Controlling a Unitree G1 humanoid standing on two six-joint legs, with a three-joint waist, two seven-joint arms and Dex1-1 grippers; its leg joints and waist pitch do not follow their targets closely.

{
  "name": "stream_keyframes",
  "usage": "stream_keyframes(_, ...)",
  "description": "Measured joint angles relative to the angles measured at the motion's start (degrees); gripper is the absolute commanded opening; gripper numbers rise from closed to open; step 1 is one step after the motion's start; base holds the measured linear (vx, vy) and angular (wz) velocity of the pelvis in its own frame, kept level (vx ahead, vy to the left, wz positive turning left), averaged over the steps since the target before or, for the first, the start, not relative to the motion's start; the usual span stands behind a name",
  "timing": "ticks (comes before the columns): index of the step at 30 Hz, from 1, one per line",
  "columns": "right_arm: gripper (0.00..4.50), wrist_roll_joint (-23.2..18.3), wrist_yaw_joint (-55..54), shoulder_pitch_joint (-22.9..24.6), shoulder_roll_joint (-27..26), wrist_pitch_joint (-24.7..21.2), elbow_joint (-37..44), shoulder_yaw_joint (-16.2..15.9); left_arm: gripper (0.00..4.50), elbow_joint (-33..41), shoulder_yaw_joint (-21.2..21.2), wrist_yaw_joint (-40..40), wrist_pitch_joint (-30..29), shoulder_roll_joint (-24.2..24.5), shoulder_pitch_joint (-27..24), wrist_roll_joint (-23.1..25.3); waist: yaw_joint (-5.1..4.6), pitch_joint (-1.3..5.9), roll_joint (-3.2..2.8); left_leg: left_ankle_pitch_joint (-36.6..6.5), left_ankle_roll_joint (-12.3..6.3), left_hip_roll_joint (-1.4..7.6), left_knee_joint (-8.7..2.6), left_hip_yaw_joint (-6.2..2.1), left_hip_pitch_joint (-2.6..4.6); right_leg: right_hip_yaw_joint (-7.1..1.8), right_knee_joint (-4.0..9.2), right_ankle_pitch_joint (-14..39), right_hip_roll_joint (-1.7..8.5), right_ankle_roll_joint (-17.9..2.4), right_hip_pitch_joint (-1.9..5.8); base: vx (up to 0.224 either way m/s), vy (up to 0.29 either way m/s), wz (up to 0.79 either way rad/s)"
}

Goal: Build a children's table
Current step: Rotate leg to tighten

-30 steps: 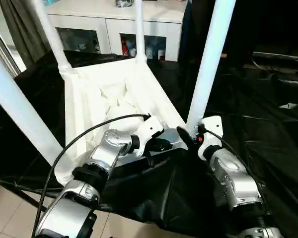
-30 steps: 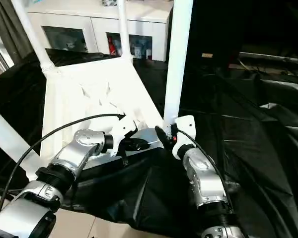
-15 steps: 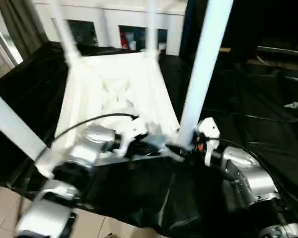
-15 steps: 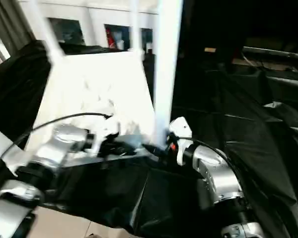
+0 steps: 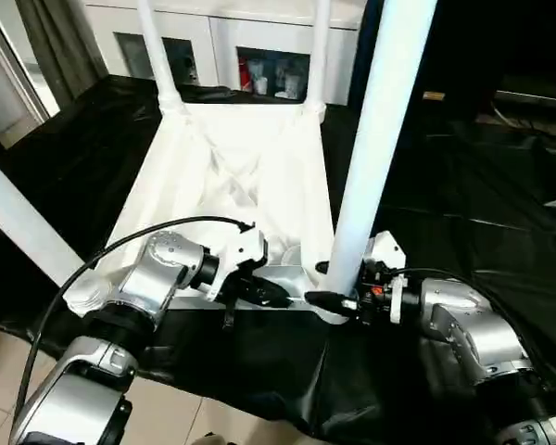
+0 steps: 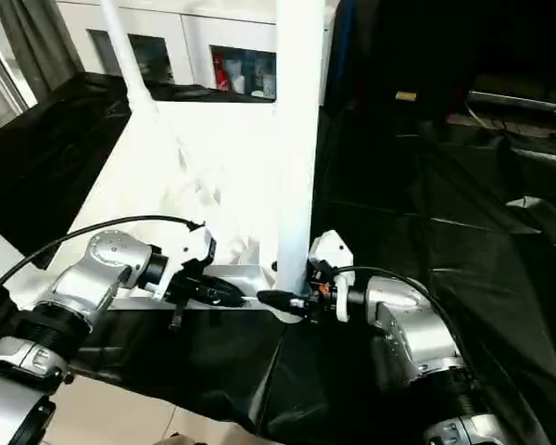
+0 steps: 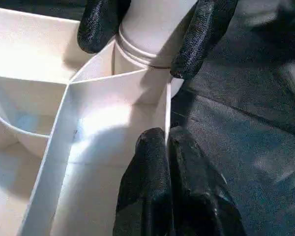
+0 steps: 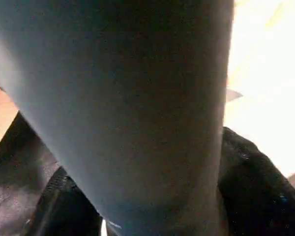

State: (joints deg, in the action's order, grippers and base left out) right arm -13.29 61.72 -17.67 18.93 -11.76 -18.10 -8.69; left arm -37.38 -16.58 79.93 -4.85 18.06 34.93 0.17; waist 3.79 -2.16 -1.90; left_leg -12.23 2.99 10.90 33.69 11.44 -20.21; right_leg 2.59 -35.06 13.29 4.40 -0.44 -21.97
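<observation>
Both wrists have rotated: right gripper (image 7: pixel 147 37) now straddles the near leg (image 5: pixel 375 139) base (contact indeterminate); left gripper (image 7: pixel 168 147) fingers pressed together at tabletop rim (image 7: pixel 167 110).

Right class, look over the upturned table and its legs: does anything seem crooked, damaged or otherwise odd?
Nothing stands out. The table lies underside up on black sheeting, four legs standing in its corner sockets. The right tool has its fingers around the base of the near right leg; the left tool is shut at the rim.
</observation>
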Motion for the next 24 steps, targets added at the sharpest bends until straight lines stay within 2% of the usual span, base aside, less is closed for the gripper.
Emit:
stream_keyframes(5, 2.6, 2.11, -11.83, -0.01, -4.69, 2.37, -2.93, 3.15, 0.0, -1.18, 2.19, -8.17, 0.34, -3.06, -0.44, 0.21, -0.68, -0.01, 0.15, -0.11, 0.42, -0.02, 0.12, -0.01, 0.17, -0.11, -0.15, -0.1, 0.0, -0.11, 0.12, 0.0, 0.0, 0.0)
stream_keyframes(9, 2.55, 3.1, -20.31, 0.18, -7.73, 2.39, -3.58, 5.09, 0.0, -1.59, 2.54, -13.74, 0.28, -5.06, -0.43, 1.22, -1.29, 0.03, 0.09, -0.12, 0.46, -0.03, 0.06, -0.02, 0.28, -0.14, -0.09, -0.14, 0.0, -0.12, 0.41, 0.0, 0.0, 0.0)
stream_keyframes(13, 2.54, 5.76, -33.63, -0.32, -12.39, 2.97, -4.75, 7.26, 0.0, -3.85, 2.7, -21.09, 0.77, -8.62, 0.46, 3.08, -1.68, 0.3, -0.31, -0.1, 0.49, -0.08, 0.02, -0.03, 0.41, -0.18, 0.03, -0.15, 0.0, -0.1, 0.58, 0.0, 0.0, 0.0)
stream_keyframes(19, 2.54, 7.35, -40.59, -0.41, -15.18, 3.81, -5.35, 8.18, 0.0, -3.91, 2.69, -23.88, 0.09, -10.16, 0.48, 3.66, -1.89, 0.63, -0.8, -0.1, 0.49, -0.14, -0.03, -0.07, 0.38, -0.24, 0.09, -0.16, 0.0, -0.08, 0.59, 0.0, 0.0, 0.0)
stream_keyframes(20, 2.89, 7.33, -40.58, -0.41, -15.21, 4.09, -5.23, 8.22, 0.0, -3.84, 2.68, -23.88, 0.09, -10.17, 0.48, 3.74, -1.92, 0.65, -0.81, -0.1, 0.49, -0.14, -0.04, -0.07, 0.37, -0.23, 0.09, -0.16, 0.0, -0.07, 0.59, 0.0, 0.0, 0.0)
stream_keyframes(21, 2.89, 7.29, -40.54, -0.4, -15.23, 4.44, -5.27, 8.27, 0.0, -3.78, 2.67, -23.85, 0.09, -10.17, 0.47, 3.74, -1.93, 0.65, -0.81, -0.1, 0.49, -0.14, -0.04, -0.08, 0.37, -0.22, 0.09, -0.16, 0.0, -0.07, 0.59, 0.0, 0.0, 0.0)
stream_keyframes(23, 3.26, 6.99, -40.23, -0.4, -15.26, 4.57, -5.27, 8.47, 0.0, -3.63, 2.65, -23.71, 0.11, -10.17, 0.47, 3.74, -1.93, 0.66, -0.84, -0.1, 0.49, -0.14, -0.07, -0.08, 0.33, -0.2, 0.1, -0.16, 0.0, -0.06, 0.56, 0.0, 0.0, 0.0)
stream_keyframes(24, 3.28, 7.02, -39.89, -0.4, -15.2, 4.57, -5.29, 8.46, 0.0, -3.63, 2.65, -23.31, 0.2, -10.14, 0.47, 3.74, -1.91, 0.68, -0.91, -0.1, 0.49, -0.13, -0.07, -0.09, 0.33, -0.19, 0.1, -0.16, 0.0, -0.06, 0.56, 0.0, 0.0, 0.0)
